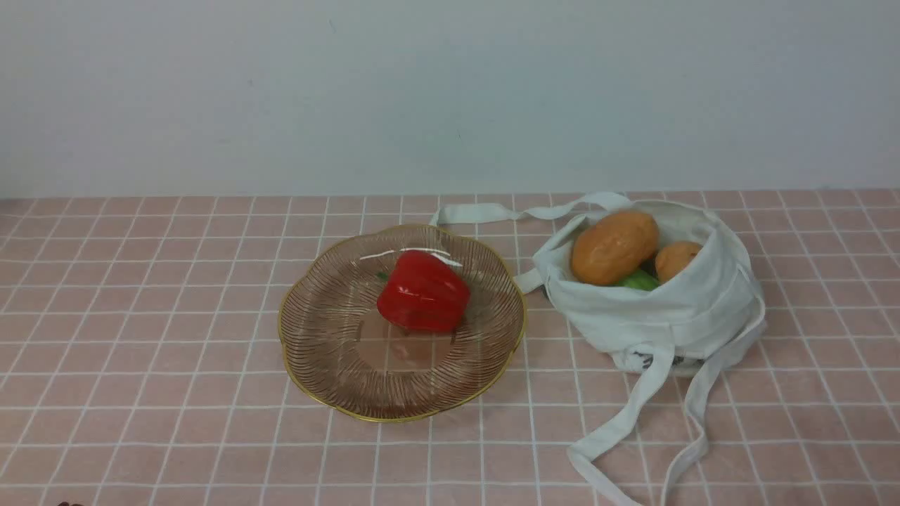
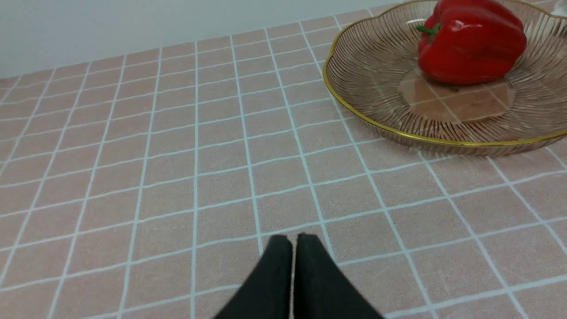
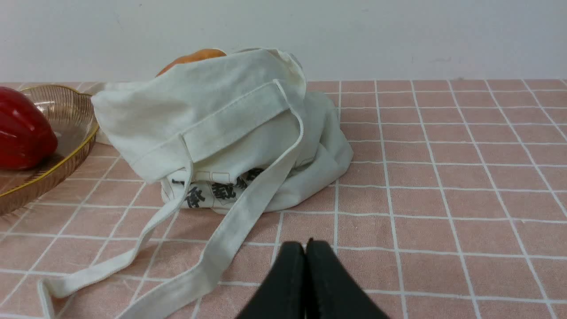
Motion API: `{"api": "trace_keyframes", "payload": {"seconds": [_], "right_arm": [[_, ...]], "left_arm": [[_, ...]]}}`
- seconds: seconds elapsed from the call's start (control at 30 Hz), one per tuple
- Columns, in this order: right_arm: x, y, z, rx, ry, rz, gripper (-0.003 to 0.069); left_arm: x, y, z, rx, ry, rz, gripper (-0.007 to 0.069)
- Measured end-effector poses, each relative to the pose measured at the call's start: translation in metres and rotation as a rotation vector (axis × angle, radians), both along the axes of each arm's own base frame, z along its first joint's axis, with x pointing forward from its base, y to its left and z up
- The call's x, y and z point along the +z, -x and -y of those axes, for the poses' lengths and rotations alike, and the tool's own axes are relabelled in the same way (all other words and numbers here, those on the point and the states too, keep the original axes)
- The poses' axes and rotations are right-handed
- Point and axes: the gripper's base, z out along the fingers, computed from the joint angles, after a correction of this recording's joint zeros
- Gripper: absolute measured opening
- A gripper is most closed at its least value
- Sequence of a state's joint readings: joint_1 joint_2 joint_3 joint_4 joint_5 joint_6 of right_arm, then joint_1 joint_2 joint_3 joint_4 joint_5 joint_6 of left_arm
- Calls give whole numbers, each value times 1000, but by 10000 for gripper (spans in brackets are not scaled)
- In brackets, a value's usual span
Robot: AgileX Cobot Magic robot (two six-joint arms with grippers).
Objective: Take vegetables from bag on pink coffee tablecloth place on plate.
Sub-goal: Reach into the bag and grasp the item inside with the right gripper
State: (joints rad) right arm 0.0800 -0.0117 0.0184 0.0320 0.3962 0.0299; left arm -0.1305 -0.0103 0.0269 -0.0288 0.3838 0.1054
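Red bell pepper (image 1: pixel 423 292) sits on the plate (image 1: pixel 330 330) at front-view centre; potato (image 1: pixel 614 247), smaller orange one (image 1: pixel 676 258) and green piece (image 1: pixel 638 280) are in the bag (image 1: pixel 689 309), right of centre. Left gripper (image 2: pixel 293 241) and right gripper (image 3: pixel 305 248) are both pinched closed, empty, low over the tablecloth (image 1: pixel 140 316). Next, probably: the right gripper opens and drops into the bag mouth for the potato, clear of the straps (image 1: pixel 633 414).

Front camera looks forward and down across the tablecloth (image 1: pixel 140 316) to the wall (image 1: pixel 450 91), taking in plate (image 1: pixel 309 330) and bag (image 1: pixel 675 309) from well back. Both wrist cameras sit low and close over the cloth: the left faces the plate, the right faces the bag. All three share the red pepper (image 1: pixel 423 292).
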Motion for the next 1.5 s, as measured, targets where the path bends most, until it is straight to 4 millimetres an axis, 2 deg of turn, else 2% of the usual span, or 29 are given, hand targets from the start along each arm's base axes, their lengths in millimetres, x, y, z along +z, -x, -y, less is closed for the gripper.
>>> {"api": "trace_keyframes", "payload": {"seconds": [1.13,1.17,1.3,1.33,1.4,1.5], "right_arm": [[0,0,0,-1,-13,4,-15],[1,0,-1,-2,-43,5,-15],[2,-1,-6,-17,-447,0,-15],[2,-1,-7,-17,-461,-1,-15],[5,0,-9,-21,-653,-11,-15],[6,0,-11,-21,-760,-15,-15]], "left_arm": [[0,0,0,0,0,0,-5],[0,0,0,0,0,0,-5],[0,0,0,0,0,0,-5],[0,0,0,0,0,0,-5],[0,0,0,0,0,0,-5],[0,0,0,0,0,0,-5]]}}
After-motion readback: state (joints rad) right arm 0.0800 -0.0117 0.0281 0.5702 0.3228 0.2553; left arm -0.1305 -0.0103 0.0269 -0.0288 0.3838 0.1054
